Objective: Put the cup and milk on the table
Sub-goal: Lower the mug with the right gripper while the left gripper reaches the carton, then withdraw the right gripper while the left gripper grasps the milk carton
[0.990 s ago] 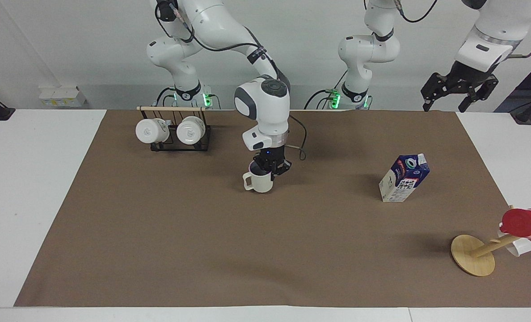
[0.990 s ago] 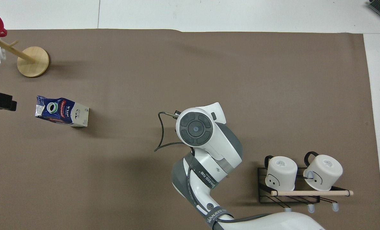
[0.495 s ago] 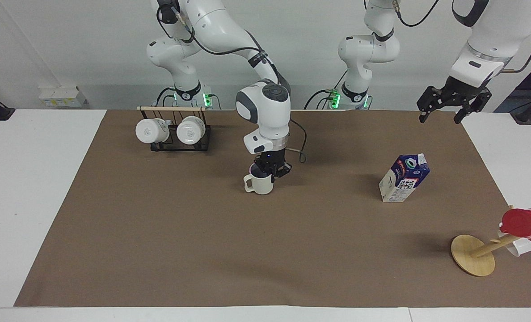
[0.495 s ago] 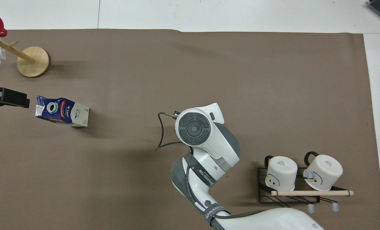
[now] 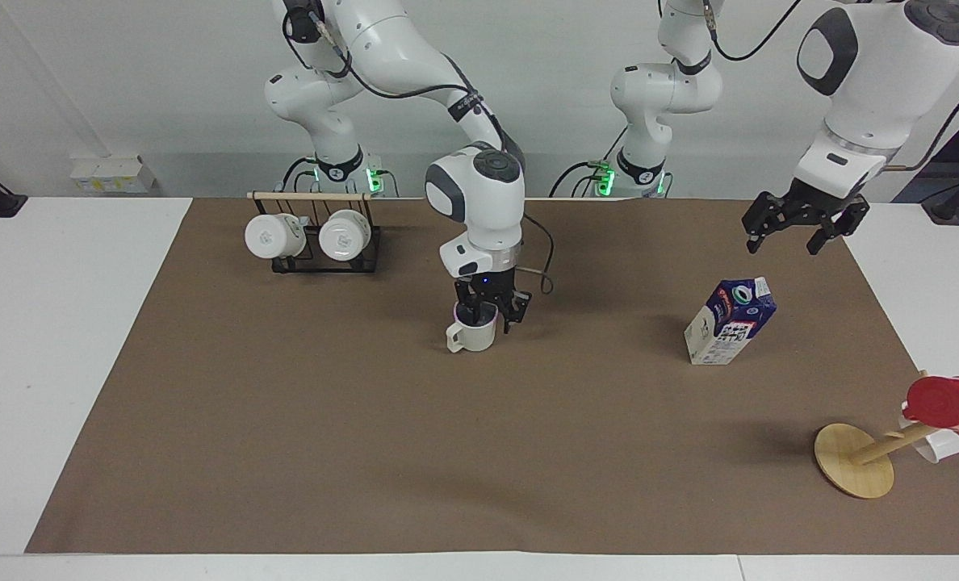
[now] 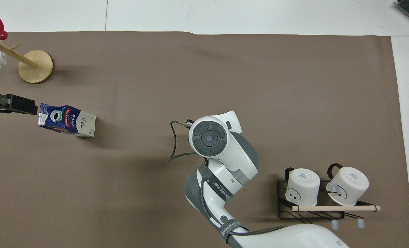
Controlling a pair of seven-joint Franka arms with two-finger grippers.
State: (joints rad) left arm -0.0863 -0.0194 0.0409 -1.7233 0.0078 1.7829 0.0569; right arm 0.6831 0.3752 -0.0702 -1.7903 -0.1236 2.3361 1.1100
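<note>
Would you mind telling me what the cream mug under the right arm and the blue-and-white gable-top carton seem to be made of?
The cream mug looks like glazed ceramic: thick wall, smooth soft sheen, moulded loop handle. The blue-and-white gable-top carton looks like printed coated paperboard: folded gable top, sharp creased edges, and a round, probably plastic, cap.

The small gable-top carton with a dark blue upper part and cream-white lower part [image 6: 66,120] carries the word "milk" in pale letters beside its round cap, next to a red band whose lettering cannot be made out. The grey band around the white right robot arm [image 6: 221,191] bears white capital letters that look like "WANJEED"; the rest of that print is too small to read.
</note>
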